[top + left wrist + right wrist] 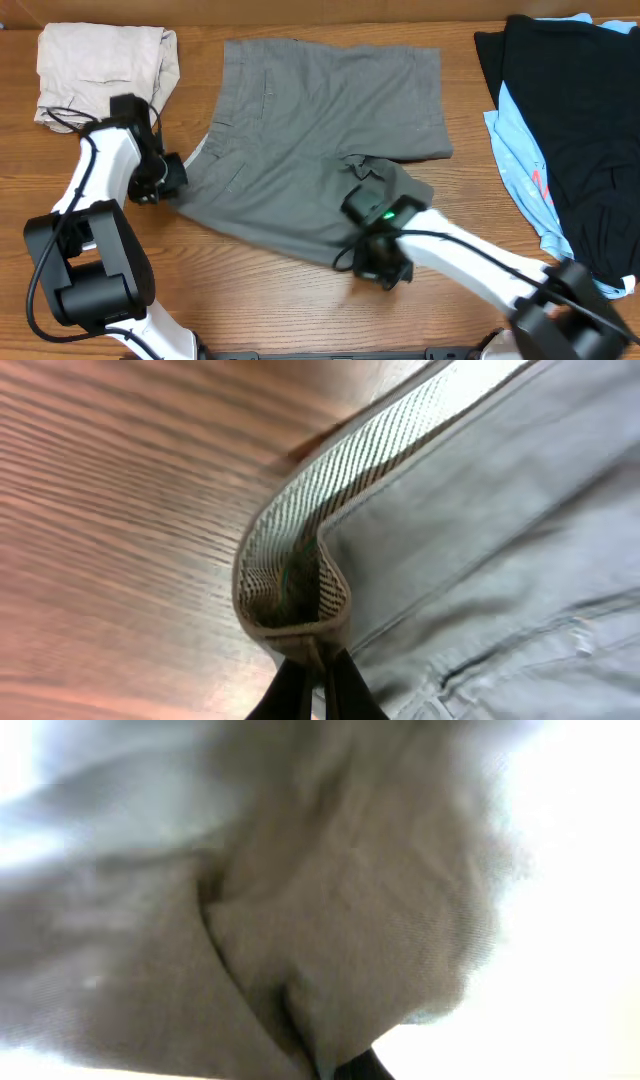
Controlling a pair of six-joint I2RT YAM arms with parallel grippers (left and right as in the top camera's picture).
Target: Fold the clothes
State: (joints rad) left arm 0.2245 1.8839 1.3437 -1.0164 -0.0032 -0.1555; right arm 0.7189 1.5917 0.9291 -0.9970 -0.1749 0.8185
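The grey shorts (320, 120) lie spread on the table's middle, waistband to the left, legs to the right. My left gripper (168, 178) is shut on the waistband's near corner; in the left wrist view the striped inner waistband (300, 575) folds into the closed fingers (315, 685). My right gripper (372, 195) is shut on the near leg's hem and holds it low over the table at the shorts' near edge. In the right wrist view grey fabric (330, 920) fills the frame, blurred, and hides most of the fingers (350, 1070).
A folded beige garment (105, 70) lies at the back left. A black garment (580, 130) lies over a light-blue one (520, 165) at the right edge. Bare wooden table (250, 290) shows in front.
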